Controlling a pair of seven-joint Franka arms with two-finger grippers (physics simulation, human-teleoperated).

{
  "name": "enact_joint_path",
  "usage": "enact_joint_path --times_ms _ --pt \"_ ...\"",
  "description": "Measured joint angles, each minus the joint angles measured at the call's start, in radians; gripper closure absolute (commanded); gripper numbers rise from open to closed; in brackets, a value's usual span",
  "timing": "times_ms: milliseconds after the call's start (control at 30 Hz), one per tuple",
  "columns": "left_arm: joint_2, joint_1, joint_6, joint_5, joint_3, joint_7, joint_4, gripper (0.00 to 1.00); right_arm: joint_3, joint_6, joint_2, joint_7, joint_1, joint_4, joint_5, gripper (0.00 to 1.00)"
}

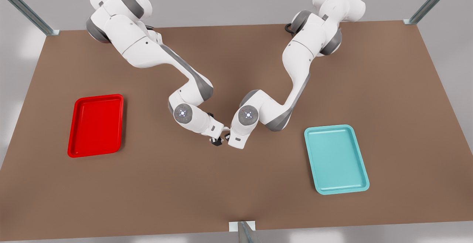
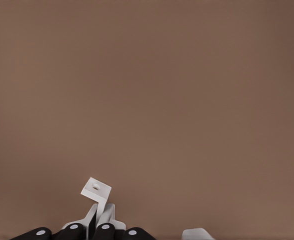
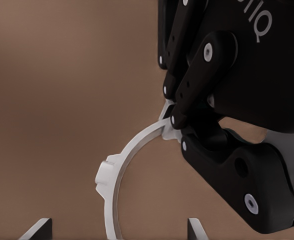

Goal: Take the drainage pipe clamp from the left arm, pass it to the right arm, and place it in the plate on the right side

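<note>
Black left gripper (image 3: 173,122): it is clamping its fingers on one end of the drainage pipe clamp (image 3: 132,150), just where the arch is turning into its tab. This is leaving most of the curve free for the other arm.
White clamp: it is hanging in the air above the table (image 1: 236,184) at mid-table, between the two wrists. In the left wrist view one flat tab with its hole is sticking out past the closed fingers.
Right gripper (image 1: 216,141): it is facing the left gripper almost nose to nose. Its fingertips (image 3: 39,229) are standing apart, one on each side of the arch and not touching it.
Step in hand: this is looking like the handover, with the right gripper lined up to close on the free part of the arch. The left one is probably holding the end so that the two sets of fingers are not colliding.
Left arm (image 1: 295,73): it is reaching in from the front view's right.
Right arm (image 1: 147,54): it is reaching in from the front view's left.
Red plate (image 1: 96,124): it is lying empty at the front view's left, on the right arm's side and well apart from the grippers.
Teal tray (image 1: 336,159): it is sitting on the opposite side, empty too.
Risk: the strap is thin and curved, so it may be twisting in a pinch that lands off-centre.
</note>
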State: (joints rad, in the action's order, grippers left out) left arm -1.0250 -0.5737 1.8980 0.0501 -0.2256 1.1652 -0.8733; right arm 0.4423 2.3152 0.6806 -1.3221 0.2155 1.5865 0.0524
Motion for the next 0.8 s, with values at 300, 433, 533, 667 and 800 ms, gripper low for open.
enact_joint_path --times_ms 300,433,533,667,800 --pt "-0.002 0.0 0.001 0.0 0.0 0.009 0.002 0.79 -0.004 0.038 0.031 0.007 0.003 0.0 -0.059 0.04" --pt "-0.002 0.001 0.001 -0.003 0.0 0.012 0.002 0.79 -0.004 0.047 0.035 0.014 0.014 -0.001 -0.067 0.17" --pt "-0.002 0.001 0.0 -0.004 0.0 0.013 0.002 0.79 -0.004 0.052 0.039 0.019 0.017 -0.001 -0.069 0.6" --pt "-0.001 0.002 0.0 -0.005 0.0 0.015 0.002 0.79 -0.004 0.054 0.042 0.022 0.014 -0.003 -0.07 0.79" --pt "-0.001 0.003 0.001 -0.007 0.0 0.016 0.003 0.09 -0.002 0.053 0.042 0.025 0.012 -0.005 -0.069 0.79"
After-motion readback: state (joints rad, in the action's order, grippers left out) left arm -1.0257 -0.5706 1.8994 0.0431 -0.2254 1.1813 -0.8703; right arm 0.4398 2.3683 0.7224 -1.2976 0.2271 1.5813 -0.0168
